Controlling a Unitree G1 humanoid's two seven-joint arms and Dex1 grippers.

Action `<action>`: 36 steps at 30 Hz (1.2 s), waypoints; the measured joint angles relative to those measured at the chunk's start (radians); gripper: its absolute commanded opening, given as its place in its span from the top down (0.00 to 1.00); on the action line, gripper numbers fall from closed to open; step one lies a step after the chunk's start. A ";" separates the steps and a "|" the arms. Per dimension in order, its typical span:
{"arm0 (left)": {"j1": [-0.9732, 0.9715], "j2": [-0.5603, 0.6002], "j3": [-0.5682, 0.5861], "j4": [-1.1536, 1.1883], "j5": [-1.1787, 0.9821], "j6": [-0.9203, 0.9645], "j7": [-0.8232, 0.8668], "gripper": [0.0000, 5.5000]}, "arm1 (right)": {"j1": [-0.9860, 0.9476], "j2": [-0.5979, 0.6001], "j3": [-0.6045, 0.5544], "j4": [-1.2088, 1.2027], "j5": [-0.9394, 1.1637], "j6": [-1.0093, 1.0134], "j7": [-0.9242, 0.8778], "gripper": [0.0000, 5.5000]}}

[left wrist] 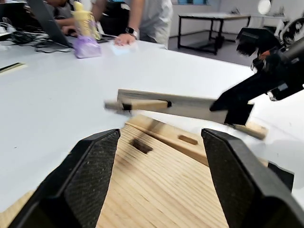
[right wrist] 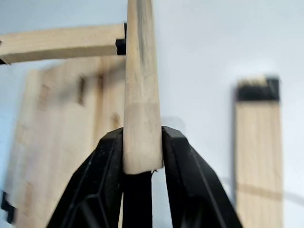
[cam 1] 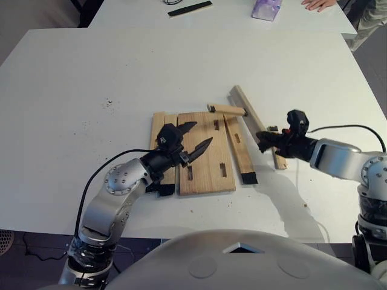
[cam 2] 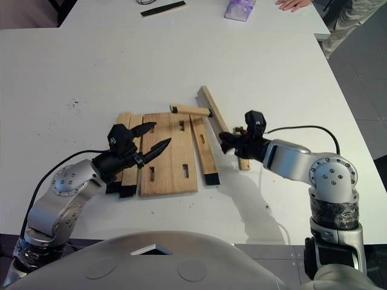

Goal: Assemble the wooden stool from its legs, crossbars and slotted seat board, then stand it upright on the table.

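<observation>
Hovering over the slotted seat board (cam 1: 205, 158), my left gripper (cam 1: 202, 133) has its fingers spread wide and holds nothing. Just right of the board lies a slotted leg (cam 1: 240, 151). Past it, a short crossbar (cam 1: 227, 109) meets the long leg (cam 1: 247, 107), which my right gripper (cam 1: 264, 142) pinches firmly at its near end. I'd pin the board with the left first, then swing the leg slowly so the crossbar joint doesn't slip.

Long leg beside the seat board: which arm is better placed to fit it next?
Right. The right gripper is shut on the long leg, while the left gripper is open above the seat board, holding nothing; it could probably steady the board.
</observation>
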 measured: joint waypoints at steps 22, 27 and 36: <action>-0.293 -0.077 0.419 0.162 -1.105 0.214 -0.228 0.30 | -0.079 -0.008 -0.134 0.133 0.363 0.052 1.038 0.81; -0.345 -0.127 0.365 0.112 -1.147 0.182 -0.231 0.30 | -0.110 -0.024 -0.007 0.190 0.363 0.135 1.151 0.81; -0.377 -0.152 0.291 0.124 -1.104 0.168 -0.258 0.30 | -0.158 -0.112 0.180 0.264 0.363 0.217 1.302 0.81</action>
